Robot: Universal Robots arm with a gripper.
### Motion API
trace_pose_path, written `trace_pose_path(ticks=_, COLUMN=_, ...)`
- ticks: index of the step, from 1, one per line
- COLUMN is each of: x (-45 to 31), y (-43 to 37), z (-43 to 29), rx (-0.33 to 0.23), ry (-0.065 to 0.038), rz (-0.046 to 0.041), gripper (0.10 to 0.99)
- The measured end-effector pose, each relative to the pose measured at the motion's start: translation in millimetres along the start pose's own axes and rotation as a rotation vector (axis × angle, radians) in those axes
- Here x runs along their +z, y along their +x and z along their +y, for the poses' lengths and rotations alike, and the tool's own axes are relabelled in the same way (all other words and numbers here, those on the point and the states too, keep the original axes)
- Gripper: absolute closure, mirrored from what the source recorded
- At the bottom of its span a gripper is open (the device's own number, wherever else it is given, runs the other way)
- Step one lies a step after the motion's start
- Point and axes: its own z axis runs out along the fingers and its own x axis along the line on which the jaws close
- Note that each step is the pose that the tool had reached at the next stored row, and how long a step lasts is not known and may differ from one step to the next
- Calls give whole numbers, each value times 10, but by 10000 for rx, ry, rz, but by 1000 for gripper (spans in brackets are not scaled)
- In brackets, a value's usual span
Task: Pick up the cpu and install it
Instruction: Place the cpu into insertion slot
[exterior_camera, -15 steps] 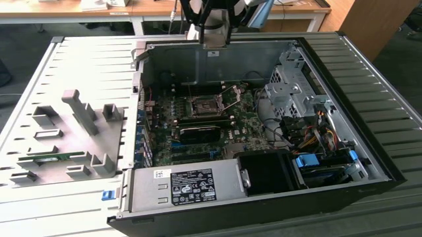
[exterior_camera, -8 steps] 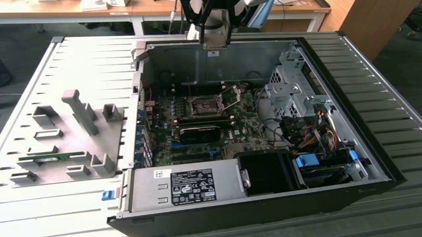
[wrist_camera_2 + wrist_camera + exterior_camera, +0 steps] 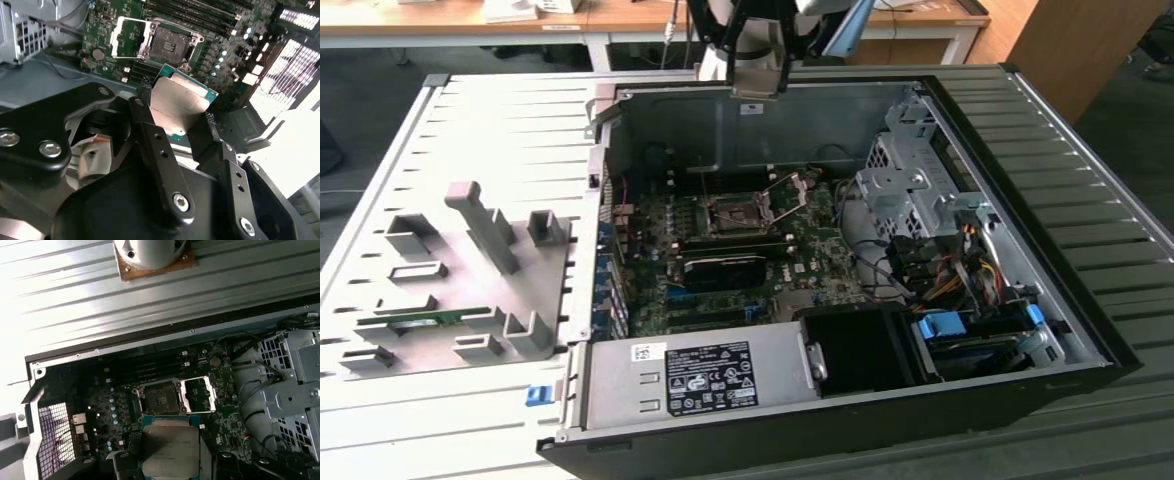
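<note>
Black fingers (image 3: 155, 145) of the gripper (image 3: 177, 101) are closest in the second wrist view, and they squeeze the cpu (image 3: 185, 107) between them, one finger on each side. The cpu is a flat square chip with a shiny grey top and a thin green rim. It is held up in the air, well apart from the board (image 3: 787, 265). Past it, the black socket (image 3: 159, 400) sits on the green board, and its metal frame (image 3: 199, 395) is flipped open to one side. The board lies at the bottom of an open computer case (image 3: 680, 125). In the exterior view the arm (image 3: 754, 45) hangs above the far wall of the case. The case rests on a ribbed grey bench (image 3: 494, 120). On the exterior view's left, a grey holder (image 3: 454, 290) lies on the bench with a long green stick (image 3: 427, 320) in it
</note>
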Motion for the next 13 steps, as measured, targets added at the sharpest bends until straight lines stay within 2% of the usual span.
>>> trace_pose_path(ticks=3, x=3, y=0, z=0, rx=516, ry=-20, rz=-48, gripper=545)
trace_pose_path(ticks=13, x=10, y=-1, z=-1, rx=1699, ry=-64, rz=-160, gripper=545)
